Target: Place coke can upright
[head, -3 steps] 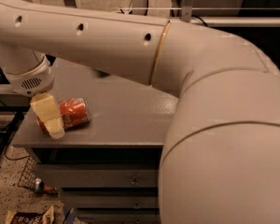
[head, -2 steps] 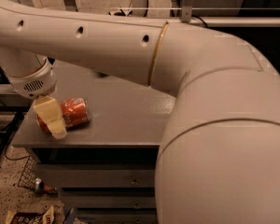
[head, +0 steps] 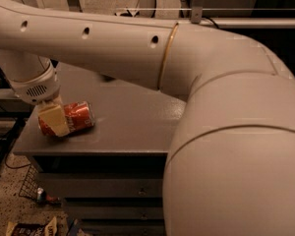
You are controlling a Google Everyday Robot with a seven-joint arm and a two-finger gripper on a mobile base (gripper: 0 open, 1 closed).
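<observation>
The coke can [head: 79, 116], red-orange with white script, lies on its side near the front left corner of the grey table [head: 132, 117]. My gripper [head: 56, 124] reaches down from the white wrist at the far left and straddles the can's left part. One pale yellow finger [head: 53, 120] lies across the near side of the can, with red showing on both sides of it. The other finger is hidden behind the can. The can rests on the table top, not yet gripped.
My large white arm [head: 152, 58] spans the view from the left to the lower right and hides the right part of the table. The table's front edge [head: 88, 154] has drawers below. Clutter and a wire basket [head: 32, 186] lie on the floor at lower left.
The gripper has come down and is closing over the can's left part; the finger still overlaps the can. The can has stayed in about the same place.
</observation>
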